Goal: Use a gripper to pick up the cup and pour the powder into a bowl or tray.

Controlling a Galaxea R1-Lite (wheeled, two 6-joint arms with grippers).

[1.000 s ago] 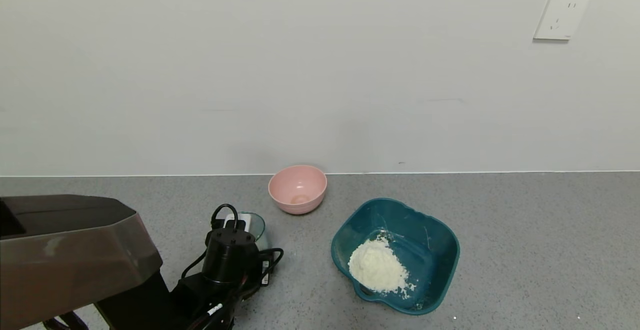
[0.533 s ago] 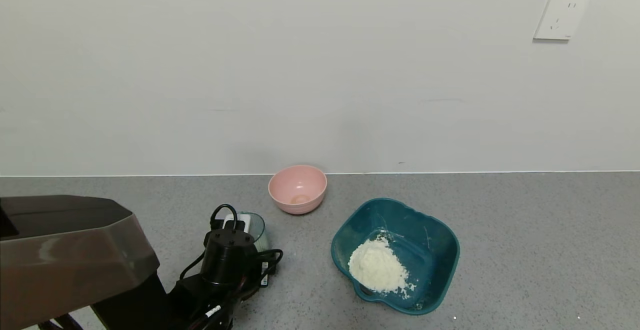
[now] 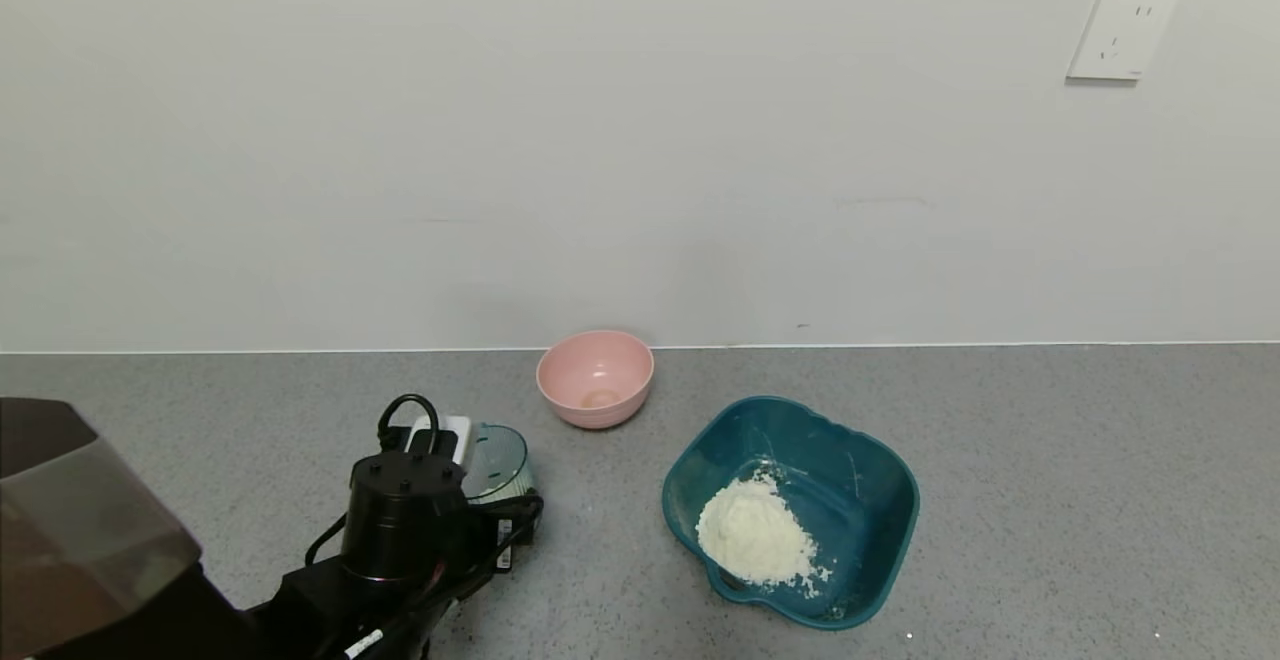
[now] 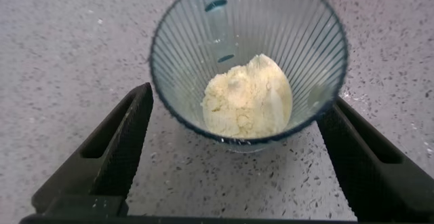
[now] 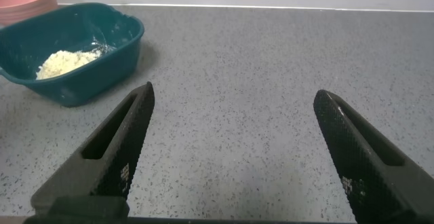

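Observation:
The ribbed translucent cup [image 3: 500, 465] stands upright on the grey counter, left of the teal basin [image 3: 895, 480]. In the left wrist view the cup [image 4: 271, 27] holds a clump of cream powder [image 4: 247, 95]. My left gripper [image 4: 239, 98] is open, with its two black fingertips at either side of the cup's rim. In the head view only its black wrist [image 3: 400, 510] shows, just in front of the cup. A pile of powder [image 3: 752, 535] lies in the basin. My right gripper [image 5: 232, 98] is open and empty over bare counter, with the basin [image 5: 129, 22] off to one side.
A small round pink bowl [image 3: 595, 378] sits near the wall behind the cup and basin. The white wall runs along the counter's back edge. My dark robot body [image 3: 80, 530] fills the lower left corner.
My left wrist has moved up a little. The cup stays in place and more of it shows. The basin and pink bowl have not moved.

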